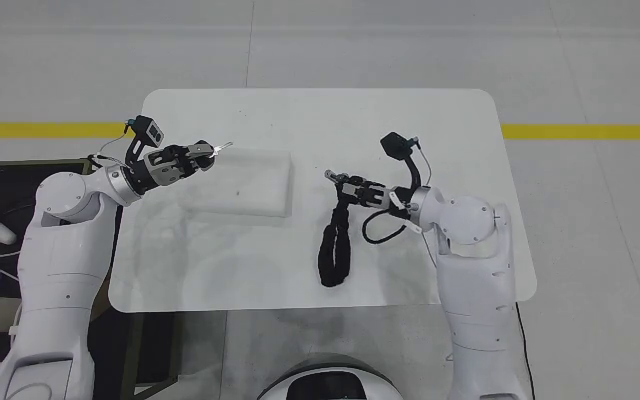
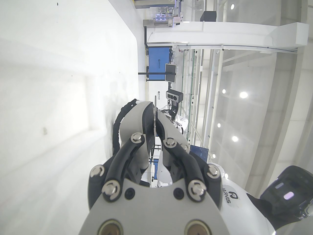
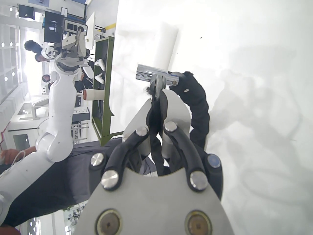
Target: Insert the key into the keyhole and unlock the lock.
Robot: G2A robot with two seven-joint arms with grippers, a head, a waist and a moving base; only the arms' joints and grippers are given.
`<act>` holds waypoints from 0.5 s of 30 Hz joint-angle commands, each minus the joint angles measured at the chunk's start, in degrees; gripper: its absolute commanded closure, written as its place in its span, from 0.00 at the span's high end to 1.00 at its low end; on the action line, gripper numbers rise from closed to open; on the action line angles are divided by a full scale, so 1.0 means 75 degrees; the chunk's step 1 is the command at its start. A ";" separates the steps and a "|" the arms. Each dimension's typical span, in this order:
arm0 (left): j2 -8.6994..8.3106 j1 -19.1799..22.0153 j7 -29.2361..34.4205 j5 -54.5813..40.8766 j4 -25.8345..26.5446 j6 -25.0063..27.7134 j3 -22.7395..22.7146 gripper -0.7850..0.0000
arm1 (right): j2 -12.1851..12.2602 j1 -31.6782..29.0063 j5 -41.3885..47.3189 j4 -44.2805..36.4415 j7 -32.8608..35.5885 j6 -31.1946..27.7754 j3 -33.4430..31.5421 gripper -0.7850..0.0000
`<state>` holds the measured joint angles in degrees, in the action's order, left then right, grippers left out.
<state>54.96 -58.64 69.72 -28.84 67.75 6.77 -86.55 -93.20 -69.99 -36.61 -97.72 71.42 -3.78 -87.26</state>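
Two grippers are seen over the white table [image 1: 400,110], each clamped on a part. The left gripper [image 1: 207,152] is shut down to the thickness of the key [image 1: 222,147], which is pinched flat between the pads [image 2: 148,123]. In the left wrist view the key is seen edge-on as a thin metal strip along the pad line. Its blade is left sticking out past the fingertips, pointed toward the other arm.

A white foam block [image 1: 245,182] is laid on the table just beside those fingertips, between the two grippers.

The right gripper [image 1: 338,181] is held past the block's other side, well apart from the key. Its fingers are closed almost fully on the lock [image 3: 149,73]. A small metal tab is gripped at the tips, and the chrome barrel is carried crosswise just ahead of them. A black sleeved cable [image 3: 199,103] is attached at one end of the barrel and bent back alongside the gripper. Black fabric is also caught between the fingers. In the top view the cable is hung from the gripper down to the table, toward the robot.

Key not yet inserted. Keyhole cannot be made out.
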 commanded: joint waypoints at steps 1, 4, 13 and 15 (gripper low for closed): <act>0.0000 0.0000 0.0000 0.0000 0.0000 0.0000 0.0000 0.00 | 0.0073 -0.0014 0.0006 0.0010 -0.0041 -0.0248 -0.0061 0.00; 0.0000 0.0000 0.0000 0.0000 0.0000 0.0000 0.0000 0.00 | 0.0136 -0.0036 -0.0235 -0.0003 -0.0141 -0.0538 -0.0049 0.00; 0.0000 0.0000 0.0000 0.0000 0.0000 0.0000 0.0000 0.00 | 0.0136 -0.0036 -0.0235 -0.0003 -0.0141 -0.0538 -0.0049 0.00; 0.0000 0.0000 0.0000 0.0000 0.0000 0.0000 0.0000 0.00 | 0.0136 -0.0036 -0.0235 -0.0003 -0.0141 -0.0538 -0.0049 0.00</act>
<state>54.96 -58.64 69.72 -28.84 67.75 6.77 -86.55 -92.18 -70.25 -38.37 -97.75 70.37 -7.81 -87.63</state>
